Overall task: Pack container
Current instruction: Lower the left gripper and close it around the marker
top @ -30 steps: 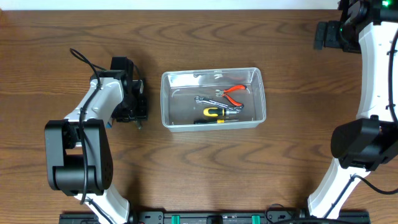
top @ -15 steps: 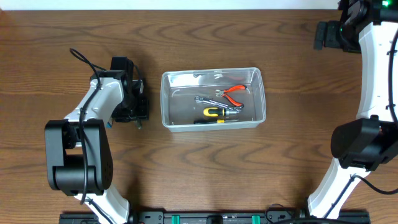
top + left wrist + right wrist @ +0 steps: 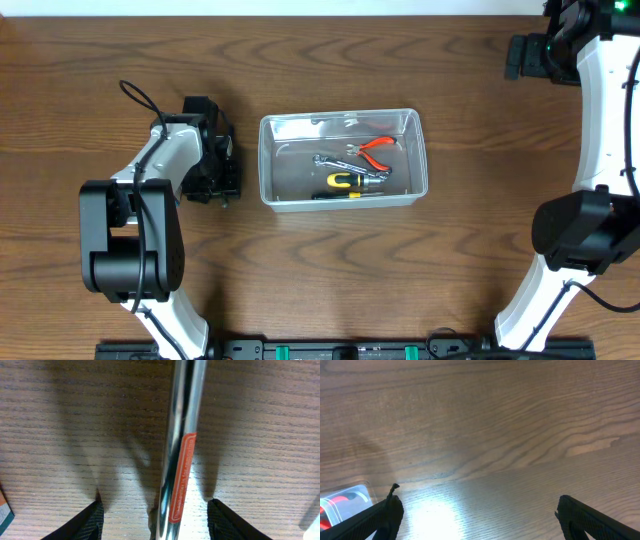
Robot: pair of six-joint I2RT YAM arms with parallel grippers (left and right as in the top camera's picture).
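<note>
Container (clear, red-handled pliers inside) is seen mid-way across the worktop. Left gripper is set part open astride a chrome shaft, gaps shown on its 2 sides, nothing gripped. Right gripper is spread wide, empty.

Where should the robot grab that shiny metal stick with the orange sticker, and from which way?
Grab the metal stick on its thin shaft near the orange sticker, coming straight down from above. It seems to lie flat on the table, long and narrow, so the left gripper should close its fingers across its width, one on each side.
</note>
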